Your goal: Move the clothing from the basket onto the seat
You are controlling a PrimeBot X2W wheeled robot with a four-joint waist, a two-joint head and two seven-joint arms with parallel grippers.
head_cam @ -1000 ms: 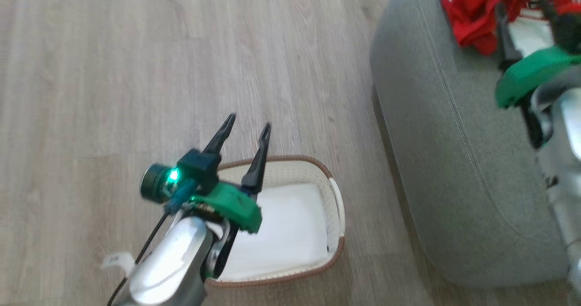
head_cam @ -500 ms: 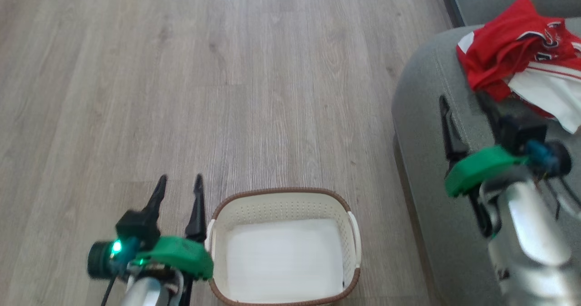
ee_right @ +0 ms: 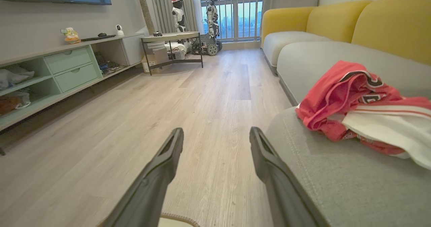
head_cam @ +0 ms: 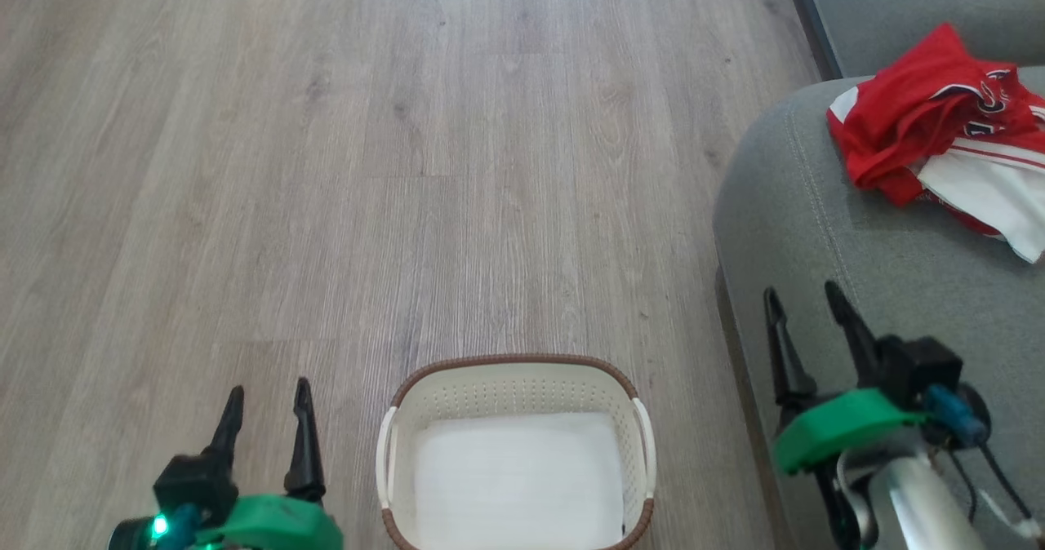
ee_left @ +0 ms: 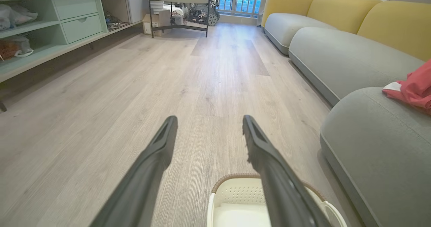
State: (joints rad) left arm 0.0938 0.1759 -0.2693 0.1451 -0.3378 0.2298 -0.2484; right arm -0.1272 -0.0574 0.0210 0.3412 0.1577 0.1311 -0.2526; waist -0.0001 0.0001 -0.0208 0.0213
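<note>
Red clothing heaped on seat, 2 o'clock | basket at 6 o'clock, white liner inside | left end effector released, 7 o'clock | right end effector released, 4 o'clock

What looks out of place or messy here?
Nothing is spilled or damaged. The clothing lies crumpled in an unfolded heap on the seat; the basket stands upright on the floor with its white liner flat inside.
</note>
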